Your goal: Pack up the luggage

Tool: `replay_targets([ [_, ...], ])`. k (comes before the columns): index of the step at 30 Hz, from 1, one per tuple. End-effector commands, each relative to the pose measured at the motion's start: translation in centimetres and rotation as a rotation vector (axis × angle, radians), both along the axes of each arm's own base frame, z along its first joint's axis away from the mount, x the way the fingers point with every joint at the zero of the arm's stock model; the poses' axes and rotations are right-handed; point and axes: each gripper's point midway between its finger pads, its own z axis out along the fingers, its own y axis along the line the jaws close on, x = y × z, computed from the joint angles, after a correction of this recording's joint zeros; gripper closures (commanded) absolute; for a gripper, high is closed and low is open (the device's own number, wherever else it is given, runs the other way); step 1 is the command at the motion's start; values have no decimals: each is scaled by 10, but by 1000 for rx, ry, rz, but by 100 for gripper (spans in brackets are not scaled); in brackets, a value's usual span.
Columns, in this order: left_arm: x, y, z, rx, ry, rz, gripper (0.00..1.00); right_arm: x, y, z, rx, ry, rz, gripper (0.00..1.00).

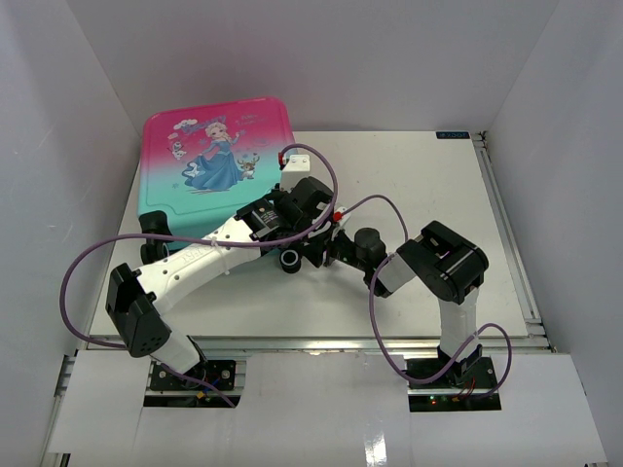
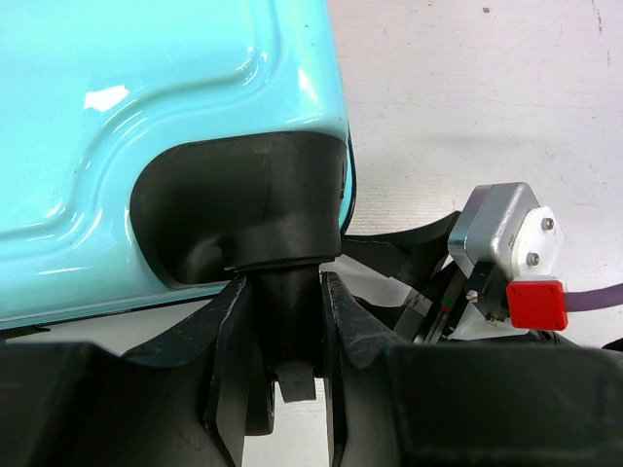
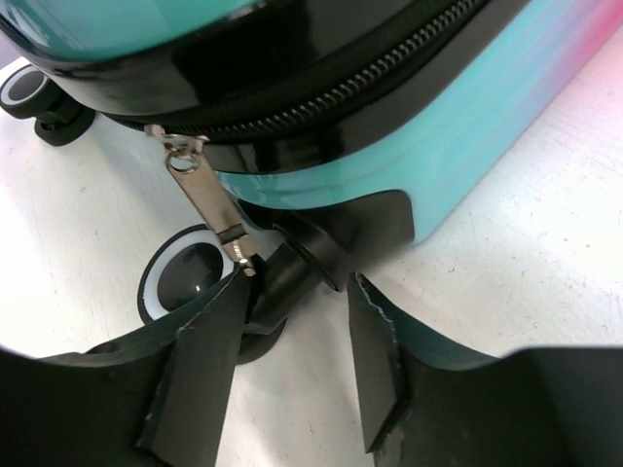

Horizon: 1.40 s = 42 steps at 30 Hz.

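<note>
Pink-to-teal princess-print luggage lies closed at the white counter's far-left corner, between white walls. Left end effector clamps its caster; right end effector stands open.

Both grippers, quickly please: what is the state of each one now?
Left gripper: closed on the black plastic wheel stem of the pink-to-teal hard-shell suitcase.
Right gripper: open, holding nothing.

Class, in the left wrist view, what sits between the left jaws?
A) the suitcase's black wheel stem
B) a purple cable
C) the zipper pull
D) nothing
A: the black wheel stem under the teal suitcase stands between the left jaws.
</note>
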Motion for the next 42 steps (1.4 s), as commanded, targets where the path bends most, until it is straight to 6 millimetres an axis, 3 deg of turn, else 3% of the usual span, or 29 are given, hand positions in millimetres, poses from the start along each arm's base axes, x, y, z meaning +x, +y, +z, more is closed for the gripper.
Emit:
replay_targets([
  [1, 3, 2, 76, -142, -180, -7, 100, 7, 6, 103, 252, -301, 5, 46],
  [15, 3, 1, 76, -144, -182, -11, 100, -2, 3, 131, 303, -352, 25, 45],
  [32, 3, -3, 78, -163, -182, -24, 100, 12, 18, 123, 295, -279, -48, 49],
  [36, 2, -4, 78, -166, -181, -28, 100, 17, 18, 120, 293, -265, -78, 53],
  [42, 3, -6, 77, -171, -181, -34, 100, 25, 19, 116, 287, -249, -112, 66],
])
